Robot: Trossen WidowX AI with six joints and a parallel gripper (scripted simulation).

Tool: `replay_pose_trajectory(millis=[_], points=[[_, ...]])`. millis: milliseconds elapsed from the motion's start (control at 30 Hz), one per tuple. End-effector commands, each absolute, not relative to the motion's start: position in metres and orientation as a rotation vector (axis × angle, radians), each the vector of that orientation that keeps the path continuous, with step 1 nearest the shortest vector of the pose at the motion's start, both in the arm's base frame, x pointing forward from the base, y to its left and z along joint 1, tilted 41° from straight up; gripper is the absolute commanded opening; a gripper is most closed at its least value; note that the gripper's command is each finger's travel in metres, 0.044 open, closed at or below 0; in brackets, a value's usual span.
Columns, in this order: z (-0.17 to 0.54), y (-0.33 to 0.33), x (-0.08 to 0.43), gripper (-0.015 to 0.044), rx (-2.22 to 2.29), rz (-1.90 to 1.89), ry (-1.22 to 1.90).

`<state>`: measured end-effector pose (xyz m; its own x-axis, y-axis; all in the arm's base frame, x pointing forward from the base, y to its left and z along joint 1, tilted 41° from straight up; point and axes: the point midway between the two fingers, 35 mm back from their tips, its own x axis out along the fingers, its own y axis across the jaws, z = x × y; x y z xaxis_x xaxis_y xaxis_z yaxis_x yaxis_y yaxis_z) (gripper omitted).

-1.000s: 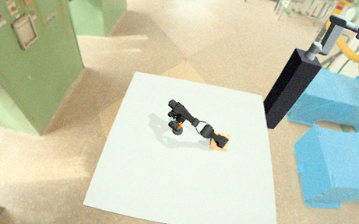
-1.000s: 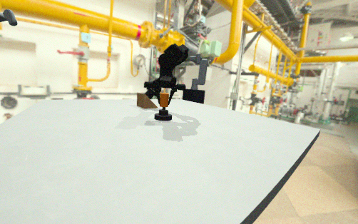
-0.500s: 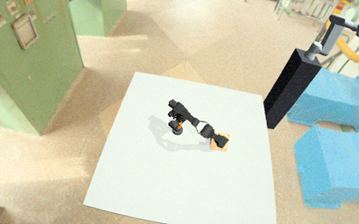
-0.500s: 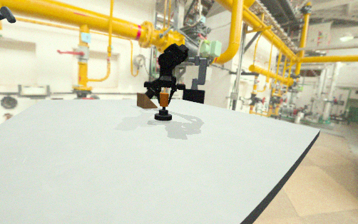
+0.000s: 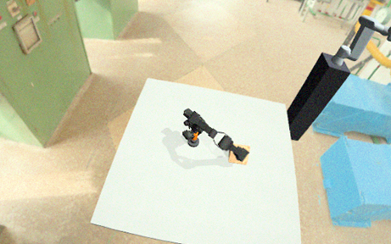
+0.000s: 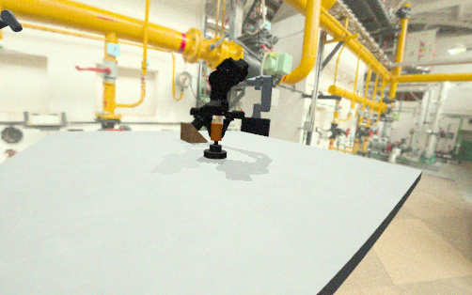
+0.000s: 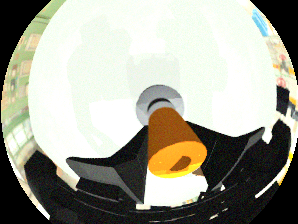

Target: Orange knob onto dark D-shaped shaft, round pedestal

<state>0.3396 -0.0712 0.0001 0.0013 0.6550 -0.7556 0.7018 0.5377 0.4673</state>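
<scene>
I go L to R in the ext. view. Left of the middle, in the upper half, a brown block sits on the white table, next to my arm in the pic.

Next, near the middle, my gripper points down. It has the orange knob pinched tight, one finger on each side. The knob is tall and thin, and its long way looks about straight up and down.

Right under the knob is the round pedestal. A bit of the dark shaft shows btw. the two, so the knob isn't all the way down. I can't tell if the shaft tip is in the hole yet. In the wrist view the pedestal is up past the far end of the knob, near the middle of the pic.

So the next move is all about up and down: knob on top, shaft below, both lined up. I think I should push down softly and twist a little till the flat sides match, then press to the bottom and let go. If I push hard w/o a match, the knob could tip or slip in my grip.
</scene>
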Motion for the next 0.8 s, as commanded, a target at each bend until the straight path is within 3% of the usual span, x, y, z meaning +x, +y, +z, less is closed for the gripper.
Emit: replay_pose_trajectory(millis=[0, 533, 767], points=[[-0.0011, -0.0707, 0.3401, 0.0, 1.157, -0.063, 1.693], [0.0027, -0.0737, 0.3407, 0.0, 1.164, -0.07, 1.694], [0.0017, -0.073, 0.3404, 0.0, 1.311, -0.245, 1.717]])
